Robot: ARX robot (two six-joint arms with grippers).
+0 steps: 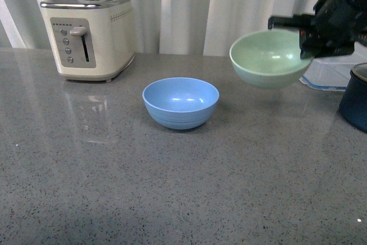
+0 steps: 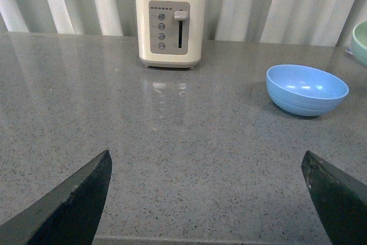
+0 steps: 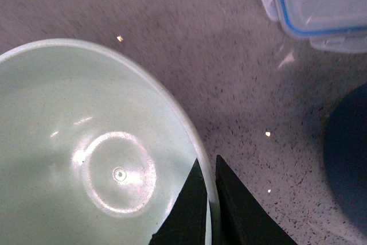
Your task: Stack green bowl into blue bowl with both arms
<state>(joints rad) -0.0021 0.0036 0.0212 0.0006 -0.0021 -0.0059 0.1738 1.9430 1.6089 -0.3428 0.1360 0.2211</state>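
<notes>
- The green bowl [image 1: 269,58] hangs in the air at the upper right of the front view, clear of the grey countertop [image 1: 172,199] and tilted slightly toward the camera.
- The right gripper [image 1: 304,44] pinches the bowl's right-hand rim. In the right wrist view the two black fingers [image 3: 192,210] sit closed either side of that rim, one inside the bowl [image 3: 86,159] and one outside.
- The right arm [image 1: 341,10] is cut off by the top right corner, so little of it can be made out.
- The blue bowl [image 1: 180,102] stands upright at the centre of the front view, empty, well apart from the green one.
- The left gripper [image 2: 205,154] is spread wide with nothing between its fingertips. It does not show in the front view.
- Only a sliver of the green bowl [image 2: 361,41] shows in the left wrist view.
- A cream toaster [image 1: 89,35] stands at the upper left.
- A dark navy pot [image 1: 355,98] is cut by the right edge. A clear container [image 1: 327,73] is partly hidden behind the bowl.
</notes>
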